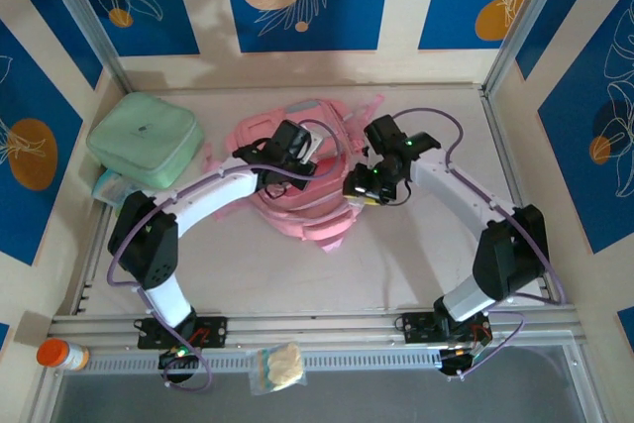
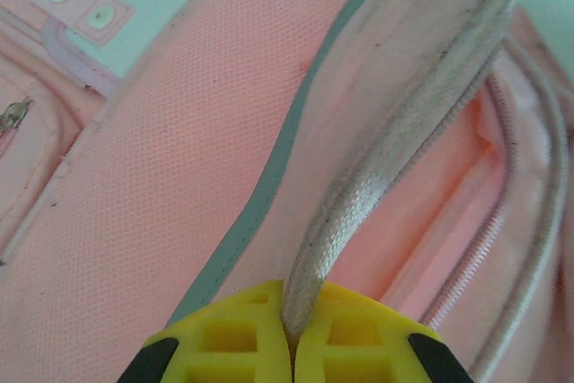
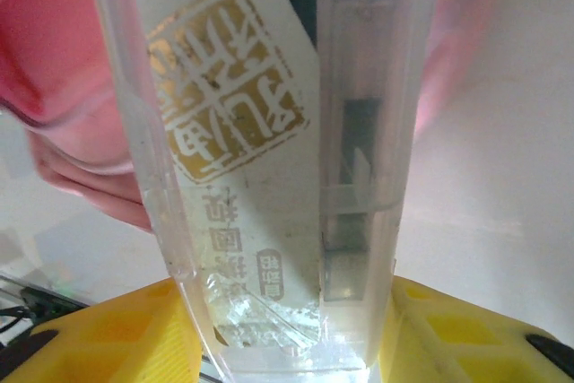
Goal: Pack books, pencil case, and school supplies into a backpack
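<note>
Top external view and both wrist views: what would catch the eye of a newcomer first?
The pink backpack lies mid-table between both arms, with a mint-green zip case at the far left. The left gripper is shut on the backpack's zip edge. The right gripper holds a clear plastic case with a gold-printed label beside the backpack.

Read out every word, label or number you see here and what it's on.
Gold seal of Chinese characters on the paper label inside the clear plastic case: tilted, I cannot read it.
Smaller gold characters below it, same label: too blurred.
Small mark on the mint-green case: too small.
No other text is legible.
</note>
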Controlling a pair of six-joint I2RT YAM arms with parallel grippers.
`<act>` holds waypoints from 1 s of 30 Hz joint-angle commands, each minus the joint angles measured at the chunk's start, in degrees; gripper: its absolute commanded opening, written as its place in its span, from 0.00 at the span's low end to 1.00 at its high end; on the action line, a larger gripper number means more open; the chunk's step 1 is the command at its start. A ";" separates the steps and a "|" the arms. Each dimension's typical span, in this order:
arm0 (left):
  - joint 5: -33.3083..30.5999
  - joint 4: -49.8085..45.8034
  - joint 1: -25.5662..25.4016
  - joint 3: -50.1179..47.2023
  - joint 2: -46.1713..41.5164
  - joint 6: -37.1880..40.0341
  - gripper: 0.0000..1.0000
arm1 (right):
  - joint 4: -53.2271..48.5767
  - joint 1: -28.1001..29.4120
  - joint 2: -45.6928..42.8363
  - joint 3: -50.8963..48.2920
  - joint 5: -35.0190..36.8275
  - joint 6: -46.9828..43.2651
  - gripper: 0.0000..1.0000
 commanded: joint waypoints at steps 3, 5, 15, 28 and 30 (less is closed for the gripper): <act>-2.17 6.11 -3.81 3.93 -2.53 -11.21 0.00 | -0.14 0.41 5.71 7.72 -2.16 3.32 0.51; -3.04 5.96 -3.73 4.33 -2.30 -13.80 0.00 | -0.39 0.23 8.11 9.92 -1.85 4.64 0.51; -4.86 5.78 -3.52 3.91 -3.27 -19.78 0.00 | 3.56 0.69 11.40 9.09 -1.25 10.21 0.53; -3.05 9.48 -3.44 1.46 -3.70 -21.63 0.00 | 9.90 1.01 10.01 6.48 -3.43 13.69 0.54; -2.03 9.94 -3.48 1.28 -3.50 -21.97 0.00 | 10.85 1.01 9.22 6.08 -3.92 13.56 0.49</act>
